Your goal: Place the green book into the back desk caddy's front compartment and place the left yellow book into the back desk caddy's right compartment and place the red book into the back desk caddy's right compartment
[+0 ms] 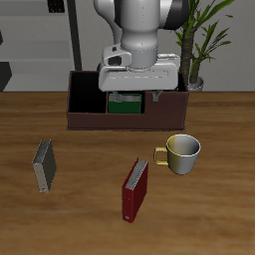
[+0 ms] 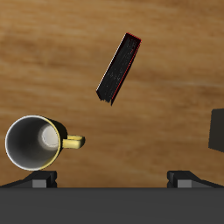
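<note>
The green book stands in a middle section of the back desk caddy, a dark reddish-brown box at the table's back. My gripper hangs just above it, open, with nothing between the fingers. The wrist view shows its fingertips spread wide. The red book lies on the table nearer the front edge. A grey book with a pale page edge rests farther to the side; I cannot tell whether it is the left yellow book. The green book is hidden from the wrist view.
A yellow-and-white mug stands beside the red book, its handle toward it. A potted plant rises behind the caddy's end. The arm hides part of the caddy's inside.
</note>
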Tool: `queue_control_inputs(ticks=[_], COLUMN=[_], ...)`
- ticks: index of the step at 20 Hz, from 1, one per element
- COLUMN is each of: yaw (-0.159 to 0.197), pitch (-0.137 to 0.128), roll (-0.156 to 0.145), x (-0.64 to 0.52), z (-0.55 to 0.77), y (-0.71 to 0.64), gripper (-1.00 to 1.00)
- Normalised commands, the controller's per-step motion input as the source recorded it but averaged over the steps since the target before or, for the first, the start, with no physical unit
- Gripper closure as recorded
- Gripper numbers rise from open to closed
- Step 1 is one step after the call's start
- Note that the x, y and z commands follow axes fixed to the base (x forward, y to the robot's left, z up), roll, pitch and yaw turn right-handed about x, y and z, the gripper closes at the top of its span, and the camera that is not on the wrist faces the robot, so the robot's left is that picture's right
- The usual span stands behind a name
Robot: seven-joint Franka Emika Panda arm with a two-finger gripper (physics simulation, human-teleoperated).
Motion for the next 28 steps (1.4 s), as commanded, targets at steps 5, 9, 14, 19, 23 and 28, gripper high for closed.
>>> queue_control_inputs(ticks=[5,9,14,19,23,28], yaw=[-0.052,-0.030,-0.012,-0.060,-0.085,-0.041], pitch=[0.012,0.027,-0.008,-0.034,-0.005,-0.028], roll=[0.017,0.024,0.007,-0.015,-0.051,-0.008], x=[0.53,0.50,0.42,0.37,0.31,0.09], z=[-0.06,-0.16,-0.14,-0.13,-0.22,-0.27], y=[0.26,0.26,0.01,-0.20,-0.28,-0.07], gripper=[-1.00,-1.00,-1.00,-1.00,-1.00,-1.00])
